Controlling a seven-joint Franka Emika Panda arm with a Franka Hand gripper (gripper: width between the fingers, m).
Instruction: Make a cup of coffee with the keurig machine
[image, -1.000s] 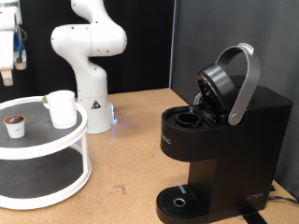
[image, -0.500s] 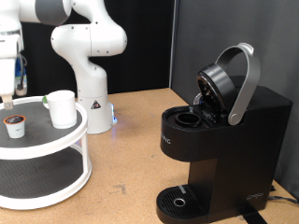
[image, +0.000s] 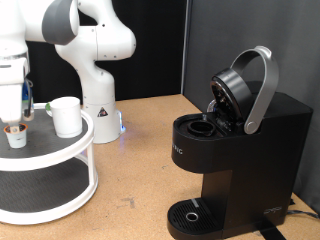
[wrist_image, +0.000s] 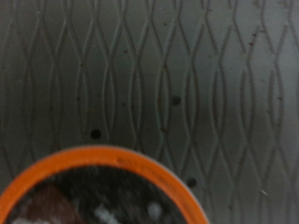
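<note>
Now that your hand (image: 13, 118) has dropped onto the pod (image: 15, 134), its grip unreadable, the cup (image: 66, 116) stands just beside it and the coffee machine (image: 240, 150), lid raised, well apart.

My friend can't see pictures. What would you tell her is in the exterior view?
A white robot arm lowers its end effector right over a tiny brown-topped pod on a round white two-level tray, near a small white cup. At the exterior view's right, a black keurig machine stands with its lid open.
</note>
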